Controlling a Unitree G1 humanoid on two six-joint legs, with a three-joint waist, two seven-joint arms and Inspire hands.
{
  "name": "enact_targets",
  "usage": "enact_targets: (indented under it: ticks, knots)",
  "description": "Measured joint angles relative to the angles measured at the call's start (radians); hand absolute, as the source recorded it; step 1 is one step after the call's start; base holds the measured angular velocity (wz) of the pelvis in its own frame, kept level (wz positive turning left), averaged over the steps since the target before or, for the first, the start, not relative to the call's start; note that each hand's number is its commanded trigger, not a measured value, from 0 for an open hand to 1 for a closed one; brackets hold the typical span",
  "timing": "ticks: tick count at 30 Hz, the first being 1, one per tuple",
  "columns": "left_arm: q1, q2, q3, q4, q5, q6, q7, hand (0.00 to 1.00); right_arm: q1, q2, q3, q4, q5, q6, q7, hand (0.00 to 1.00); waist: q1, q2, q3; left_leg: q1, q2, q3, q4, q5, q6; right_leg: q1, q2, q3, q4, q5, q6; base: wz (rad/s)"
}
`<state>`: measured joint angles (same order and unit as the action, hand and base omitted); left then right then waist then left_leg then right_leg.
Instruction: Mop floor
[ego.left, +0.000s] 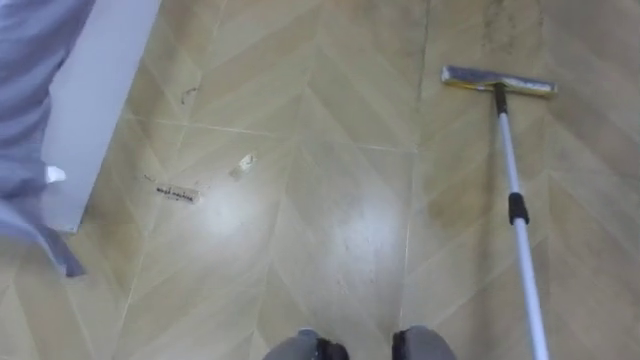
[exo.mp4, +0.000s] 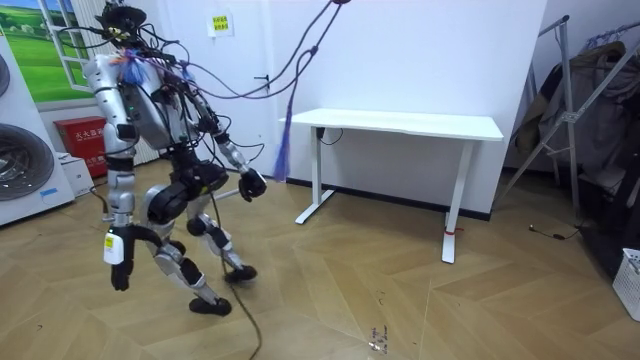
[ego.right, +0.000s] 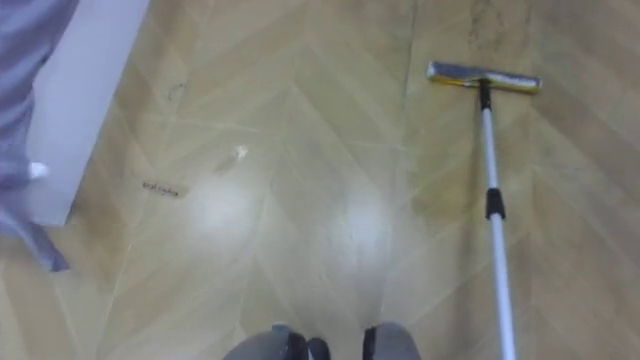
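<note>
Low at the right of the eye views, the mop (ego.left: 507, 150) lies on the wood floor (ego.left: 330, 200). Its thin white pole (ego.left: 529, 290) comes in from the lower right edge and slants up past a black collar (ego.left: 517, 208). It ends at a flat grey head (ego.left: 498, 81) with a yellow edge, set crosswise at the upper right. Left of centre are a dark-printed strip (ego.left: 177, 194) and, just beyond it, a pale scrap (ego.left: 243, 164), both well apart from the mop. A white board (ego.left: 95, 110) and grey cloth (ego.left: 25, 100) fill the upper left.

The room view adds the robot at its left, bent forward with knees flexed, between a washer (exo.mp4: 25, 165) and a white table (exo.mp4: 400, 124). Its left hand (exo.mp4: 120, 270) hangs low beside the leg, and its right hand (exo.mp4: 252, 184) is held out at hip height. I cannot tell how far either hand is open, or whether either touches the pole.
</note>
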<state>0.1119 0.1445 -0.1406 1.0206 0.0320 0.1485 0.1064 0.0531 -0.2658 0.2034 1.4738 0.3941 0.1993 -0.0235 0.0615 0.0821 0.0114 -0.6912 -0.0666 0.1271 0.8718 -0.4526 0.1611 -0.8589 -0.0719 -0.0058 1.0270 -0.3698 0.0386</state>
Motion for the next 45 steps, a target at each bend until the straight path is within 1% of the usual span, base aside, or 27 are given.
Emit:
enact_targets:
  ticks: [3,5,6,7,8,9,10,12,15,16,17,19,20,22,24,25,29,31,32,35,36,38,39,41,42,43,45]
  knots:
    - [0.01,0.0,0.003,0.012,-0.001,0.033,0.002,0.0,-0.041,-0.001,-0.009,-0.001,-0.007,0.041,-0.011,1.0,0.002,-0.014,0.006,0.037,0.003,-0.012,0.045,-0.059,-0.026,0.018,0.006,-0.028,-0.105,0.026,-0.044,0.03]
    - [0.01,0.005,0.006,0.016,-0.029,0.056,0.002,0.0,-0.087,-0.013,-0.011,0.002,-0.006,0.062,-0.012,1.0,0.009,-0.013,0.005,0.031,0.012,-0.029,0.117,-0.084,-0.052,0.031,0.003,-0.052,-0.059,-0.017,-0.067,0.17]
    - [0.008,0.016,0.004,0.013,-0.053,0.063,0.005,0.0,-0.135,-0.021,-0.012,0.013,-0.007,0.071,-0.016,1.0,0.02,-0.021,0.0084,-0.018,0.036,-0.018,0.25,-0.051,-0.11,0.03,0.012,-0.052,-0.012,-0.05,-0.075,0.12]
    - [0.009,0.028,-0.004,0.015,-0.086,0.063,0.014,0.0,-0.186,-0.032,-0.011,0.027,-0.005,0.077,-0.017,1.0,0.034,-0.041,0.0147,-0.092,0.062,-0.018,0.414,0.047,-0.162,0.029,0.023,-0.043,0.043,-0.086,-0.084,0.08]
    - [0.009,0.031,-0.005,0.018,-0.095,0.065,0.02,0.0,-0.213,-0.039,-0.008,0.032,-0.004,0.077,-0.015,1.0,0.044,-0.052,0.0156,-0.128,0.066,-0.018,0.488,0.111,-0.171,0.029,0.024,-0.037,0.071,-0.105,-0.087,-0.04]
    - [0.012,0.033,-0.006,0.016,-0.111,0.07,0.029,0.0,-0.258,-0.058,-0.007,0.03,0.005,0.076,-0.002,1.0,0.065,-0.075,0.0162,-0.198,0.07,-0.018,0.599,0.246,-0.182,0.028,0.025,-0.027,0.113,-0.131,-0.103,-0.06]
    - [0.016,0.034,-0.014,0.01,-0.119,0.07,0.032,0.0,-0.301,-0.08,-0.003,0.02,0.019,0.069,0.017,1.0,0.082,-0.087,0.0167,-0.264,0.073,-0.022,0.655,0.278,-0.183,0.024,0.025,-0.026,0.145,-0.154,-0.114,-0.07]
    - [0.025,0.034,-0.02,-0.005,-0.115,0.068,0.028,0.0,-0.339,-0.102,0.012,0.0,0.046,0.038,0.04,1.0,0.11,-0.1,0.0232,-0.347,0.095,-0.022,0.612,0.252,-0.17,0.03,0.036,-0.027,0.166,-0.18,-0.118,-0.09]
    - [0.062,0.038,-0.02,-0.013,-0.116,0.059,-0.001,0.0,-0.348,-0.099,0.024,-0.019,0.098,0.007,0.081,1.0,0.121,-0.11,0.021,-0.309,0.098,-0.04,0.238,0.235,-0.166,0.104,0.038,-0.028,0.146,-0.227,-0.099,-0.04]
    - [0.078,0.038,-0.02,-0.02,-0.115,0.059,-0.019,0.0,-0.329,-0.098,0.043,-0.02,0.117,0.008,0.1,1.0,0.12,-0.105,0.0179,-0.285,0.104,-0.043,0.136,0.223,-0.133,0.139,0.034,-0.029,0.131,-0.249,-0.085,0.03]
    - [0.079,0.038,-0.02,-0.019,-0.115,0.061,-0.028,0.0,-0.311,-0.098,0.045,-0.021,0.124,0.008,0.106,1.0,0.116,-0.098,0.0118,-0.273,0.104,-0.034,0.135,0.206,-0.114,0.157,0.027,-0.031,0.117,-0.259,-0.073,0.17]
    - [0.074,0.034,-0.019,-0.013,-0.105,0.056,-0.053,0.0,-0.213,-0.107,0.047,0.001,0.125,0.008,0.116,1.0,0.1,-0.09,0.0052,-0.203,0.069,-0.003,0.116,0.143,-0.05,0.244,-0.029,-0.045,0.057,-0.265,-0.028,0.33]
    - [0.071,0.033,-0.017,-0.013,-0.1,0.052,-0.053,0.0,-0.191,-0.11,0.047,0.015,0.123,0.01,0.117,1.0,0.1,-0.089,0.0036,-0.186,0.057,0.003,0.114,0.13,-0.041,0.254,-0.037,-0.036,0.071,-0.258,-0.016,0.2]
    - [0.058,0.028,-0.012,-0.017,-0.058,0.039,-0.052,0.0,-0.084,-0.118,0.049,0.03,0.103,0.013,0.109,1.0,0.066,-0.062,-0.0025,-0.129,0.008,0.009,0.116,0.068,-0.01,0.226,-0.065,0.001,0.212,-0.138,0.006,0.2]
    - [0.058,0.025,0.01,-0.029,-0.039,0.014,-0.048,0.0,-0.011,-0.105,0.049,0.029,0.103,0.013,0.108,1.0,0.05,-0.034,-0.013,-0.102,0.0,0.008,0.115,0.038,0.009,0.184,-0.058,0.017,0.283,-0.056,0.009,-0.01]
    - [0.055,0.025,0.014,-0.032,-0.038,0.004,-0.042,0.0,0.016,-0.088,0.049,0.029,0.103,0.013,0.104,1.0,0.04,-0.019,-0.0143,-0.088,-0.001,0.004,0.112,0.021,0.016,0.136,-0.049,0.024,0.301,-0.056,0.008,-0.19]
    - [0.055,0.022,0.014,-0.053,-0.04,0.004,-0.028,0.0,0.036,-0.028,0.046,0.028,0.093,0.013,0.084,1.0,-0.008,-0.021,-0.0043,-0.027,-0.03,-0.011,0.056,0.011,0.011,0.036,-0.027,0.023,0.111,-0.056,0.006,-0.13]
    - [0.058,0.019,0.014,-0.054,-0.041,0.008,-0.027,0.0,0.025,-0.007,0.022,0.027,0.067,0.026,0.067,1.0,-0.008,-0.027,0.0014,0.019,-0.03,-0.024,0.047,-0.022,-0.004,0.039,0.01,0.018,-0.075,-0.003,-0.021,-0.08]
    - [0.057,0.016,0.012,-0.048,-0.04,0.014,-0.026,0.0,0.024,-0.008,0.018,0.025,0.063,0.031,0.066,1.0,-0.01,-0.025,0.0014,0.029,-0.031,-0.032,0.055,-0.032,-0.009,0.047,0.016,0.017,-0.071,0.018,-0.032,0.06]
    - [0.051,0.016,0.009,-0.05,-0.042,0.036,-0.024,0.0,-0.053,-0.021,-0.02,0.01,0.033,0.067,0.049,1.0,-0.002,-0.019,0.0026,0.04,-0.028,-0.073,0.078,-0.057,-0.04,0.077,0.012,-0.035,-0.065,-0.021,-0.071,0.18]
    - [0.049,0.021,0.008,-0.053,-0.071,0.037,-0.022,0.0,-0.105,-0.036,-0.029,0.017,0.032,0.081,0.05,1.0,0.001,-0.033,0.0121,0.033,-0.027,-0.07,0.108,-0.061,-0.051,0.076,0.004,-0.04,-0.04,-0.047,-0.078,0.3]
    - [0.053,0.034,-0.002,-0.064,-0.137,0.043,-0.02,0.0,-0.188,-0.072,-0.027,0.034,0.033,0.084,0.046,1.0,0.017,-0.039,0.0157,-0.015,0.003,-0.039,0.236,-0.035,-0.102,0.073,0.007,-0.043,0.013,-0.092,-0.083,0.15]
    - [0.066,0.043,-0.004,-0.075,-0.169,0.046,-0.008,0.0,-0.244,-0.099,-0.025,0.033,0.037,0.08,0.046,1.0,0.038,-0.052,0.0222,-0.056,0.03,-0.023,0.339,0.001,-0.155,0.072,0.016,-0.039,0.048,-0.124,-0.082,-0.07]
    - [0.082,0.054,-0.011,-0.094,-0.181,0.054,0.002,0.0,-0.312,-0.129,-0.006,0.021,0.069,0.053,0.044,1.0,0.054,-0.069,0.0241,-0.128,0.044,-0.024,0.462,0.092,-0.173,0.072,0.025,-0.03,0.083,-0.148,-0.1,0.05]
    - [0.094,0.064,-0.021,-0.11,-0.178,0.054,0.001,0.0,-0.348,-0.145,-0.005,-0.007,0.09,0.047,0.05,1.0,0.063,-0.085,0.0226,-0.164,0.045,-0.026,0.46,0.088,-0.162,0.071,0.024,-0.023,0.092,-0.162,-0.099,0.17]
    - [0.102,0.069,-0.019,-0.12,-0.178,0.054,-0.002,0.0,-0.366,-0.153,-0.006,-0.038,0.114,0.038,0.057,1.0,0.08,-0.095,0.0236,-0.198,0.058,-0.022,0.358,0.077,-0.142,0.075,0.028,-0.024,0.081,-0.164,-0.098,0.12]
    - [0.111,0.072,-0.019,-0.132,-0.173,0.054,-0.012,0.0,-0.389,-0.146,-0.013,-0.069,0.132,0.021,0.064,1.0,0.089,-0.091,0.018,-0.229,0.068,-0.029,0.143,0.092,-0.152,0.108,0.031,-0.026,0.046,-0.168,-0.09,0.0]
